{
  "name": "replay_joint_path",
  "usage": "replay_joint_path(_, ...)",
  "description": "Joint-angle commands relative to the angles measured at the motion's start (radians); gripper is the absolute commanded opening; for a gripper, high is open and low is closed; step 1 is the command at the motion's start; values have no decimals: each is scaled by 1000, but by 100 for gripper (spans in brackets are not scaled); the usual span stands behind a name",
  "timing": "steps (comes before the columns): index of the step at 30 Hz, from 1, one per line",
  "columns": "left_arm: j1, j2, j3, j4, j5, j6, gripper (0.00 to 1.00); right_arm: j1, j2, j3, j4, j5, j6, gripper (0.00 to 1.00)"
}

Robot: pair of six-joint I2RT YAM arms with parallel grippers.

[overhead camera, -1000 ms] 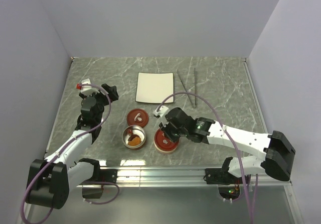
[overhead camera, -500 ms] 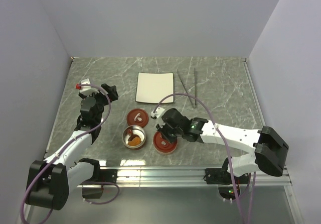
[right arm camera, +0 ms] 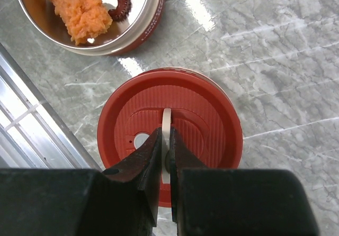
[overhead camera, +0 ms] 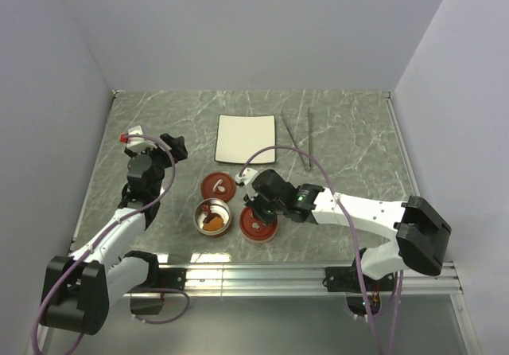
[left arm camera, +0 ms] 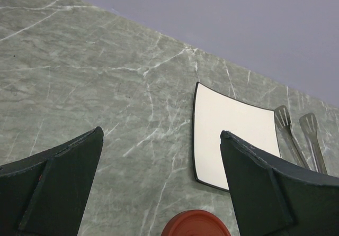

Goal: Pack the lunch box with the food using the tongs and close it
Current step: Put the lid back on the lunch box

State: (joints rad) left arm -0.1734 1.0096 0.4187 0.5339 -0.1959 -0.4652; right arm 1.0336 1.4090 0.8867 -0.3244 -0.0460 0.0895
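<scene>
right arm [overhead camera: 350, 210] shifted left, red lid [overhead camera: 256, 230] dragged along

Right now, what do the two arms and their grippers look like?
Both arms are white links with bulky black joints and bases: left arm, right arm. A purple cable loops along each. The left gripper and right gripper have matt black, wedge-shaped fingers.

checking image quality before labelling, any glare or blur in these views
Right wrist: bright glare on the table beside the steel container, red lid sharp, right gripper dark and shadowed. Left wrist: left gripper in silhouette, white plate crisp. Top external: even light, soft shadows, no blur.
</scene>
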Motion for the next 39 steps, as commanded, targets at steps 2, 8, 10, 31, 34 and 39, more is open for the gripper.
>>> replay_joint_path(2,3,-26,-6,34,12,-4,100,5,39,-11,-41,15,18,6)
replay_joint_path(8,3,-29,-8,35,6,-7,99,5,-25,-34,-21,14,16,41)
replay_joint_path(10,3,-29,-8,35,7,-9,99,5,-42,-35,-18,20,16,46)
replay_joint_path(31,3,-32,-11,40,9,-9,99,3,-246,23,-25,234,-14,77)
replay_joint_path(34,3,-29,-11,41,12,-7,99,-3,-288,29,1,313,-19,80)
replay_joint_path(39,3,-26,-11,47,18,-1,99,-61,-286,43,102,333,-34,82)
